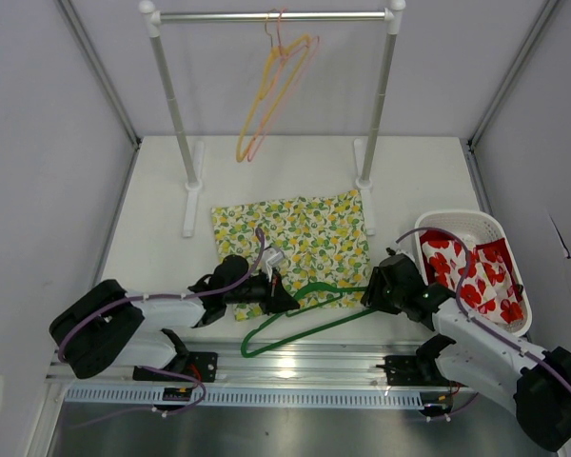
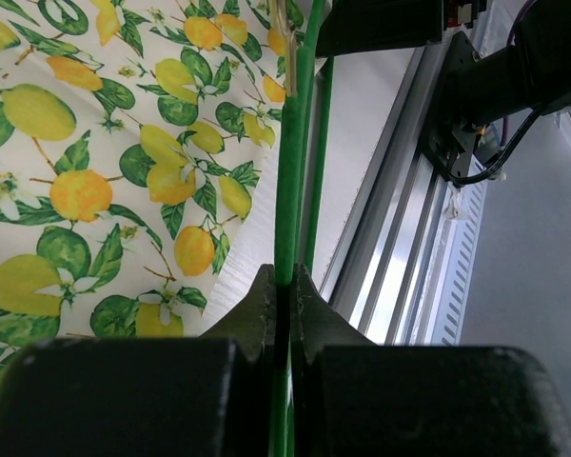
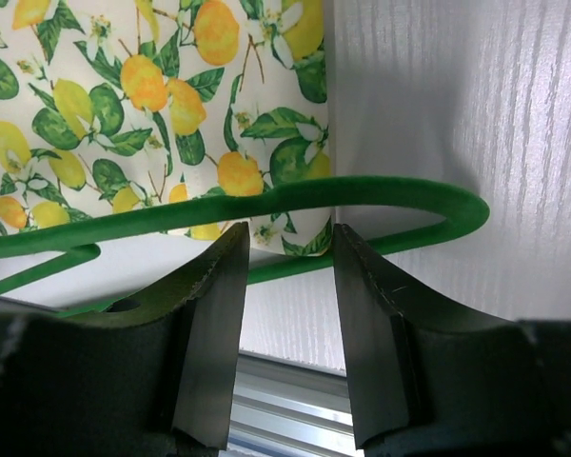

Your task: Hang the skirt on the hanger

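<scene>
The lemon-print skirt [image 1: 295, 238] lies flat on the white table and also shows in the left wrist view [image 2: 105, 171] and the right wrist view [image 3: 162, 105]. A green hanger [image 1: 309, 309] lies across the skirt's near edge. My left gripper [image 1: 271, 290] is shut on the green hanger's wire [image 2: 290, 190]. My right gripper [image 1: 381, 286] is open at the hanger's right end; the green bar [image 3: 295, 195] runs just beyond its fingertips [image 3: 224, 267], untouched.
A clothes rail [image 1: 271, 16] at the back carries a yellow and a pink hanger [image 1: 271, 90]. A white basket [image 1: 476, 228] with red-flowered cloth [image 1: 476, 276] stands at the right. A metal rail [image 1: 295, 367] runs along the table's near edge.
</scene>
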